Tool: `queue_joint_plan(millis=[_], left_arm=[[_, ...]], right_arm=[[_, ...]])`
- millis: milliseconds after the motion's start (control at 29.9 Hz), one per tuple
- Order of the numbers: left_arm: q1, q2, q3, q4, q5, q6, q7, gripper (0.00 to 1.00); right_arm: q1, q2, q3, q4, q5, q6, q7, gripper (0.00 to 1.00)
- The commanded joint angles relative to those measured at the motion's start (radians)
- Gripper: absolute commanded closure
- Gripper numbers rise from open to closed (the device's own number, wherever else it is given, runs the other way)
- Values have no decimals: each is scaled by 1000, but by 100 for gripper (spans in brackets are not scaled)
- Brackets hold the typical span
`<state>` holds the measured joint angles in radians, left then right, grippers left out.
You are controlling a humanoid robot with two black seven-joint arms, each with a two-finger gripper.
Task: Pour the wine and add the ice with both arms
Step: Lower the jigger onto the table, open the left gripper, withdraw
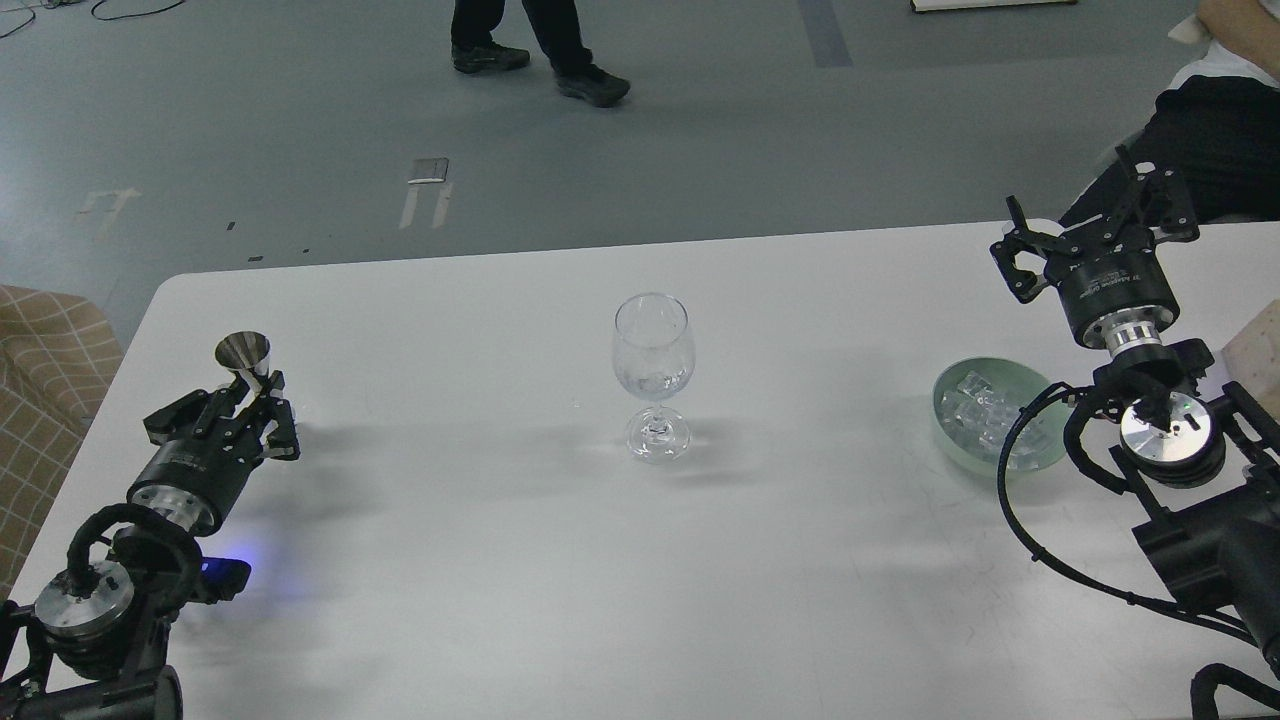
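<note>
White tabletop (480, 560) fills most of the head view, with grey floor (300, 130) beyond its far edge and a walker's dark legs and shoes (545, 50) at the top. At the far left a checked tan cushion (40, 370) pokes in beside the table. The left arm (110, 590) rises from the lower left corner, silver joint ring and looped cable showing, a blue light glowing on the table just beside it. Its far end, the left gripper (262, 395), has its fingers closed narrowly around the stem of a small shiny metal measuring cup (243, 352), whose cone mouth stands upright above the fingers near the table's left edge. Well apart, at the middle of the table, a clear wine glass (652, 375) stands upright on its foot, with something clear low in its bowl; whether that is liquid or cubes cannot be told. Further right, a pale green bowl (948, 390) sits on the table holding the ice (985, 410), a heap of small clear cubes; a black cable of the right arm (1190, 500) loops across the bowl's near side. The right gripper (1090, 225) hangs beyond the bowl near the table's far right edge, its claw fingers spread wide and holding nothing. Behind it a seated person in dark clothing (1215, 140) shows at the upper right corner.
</note>
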<state>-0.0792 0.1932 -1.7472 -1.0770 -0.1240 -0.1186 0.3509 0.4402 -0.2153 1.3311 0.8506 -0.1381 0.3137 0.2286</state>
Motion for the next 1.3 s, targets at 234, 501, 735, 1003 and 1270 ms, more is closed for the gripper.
queue_joint_plan(millis=[234,501,735,1003,1270], left_arm=[[-17,0,1,45,4,-1,2,69],[-13,-3,1,45,9,0,2,64],[-7,2,3,43,12,-1,5,60],[-8,0,3,29,14,0,5,31],[7,-6,3,9,14,0,10,6]], right_arm=[[6,-9,7,-5,0,1,-2,0],[6,-9,7,-5,0,1,-2,0],[5,-7,5,-5,0,1,-2,0],[5,-9,7,-5,0,1,-2,0],[5,-9,7,-5,0,1,-2,0]])
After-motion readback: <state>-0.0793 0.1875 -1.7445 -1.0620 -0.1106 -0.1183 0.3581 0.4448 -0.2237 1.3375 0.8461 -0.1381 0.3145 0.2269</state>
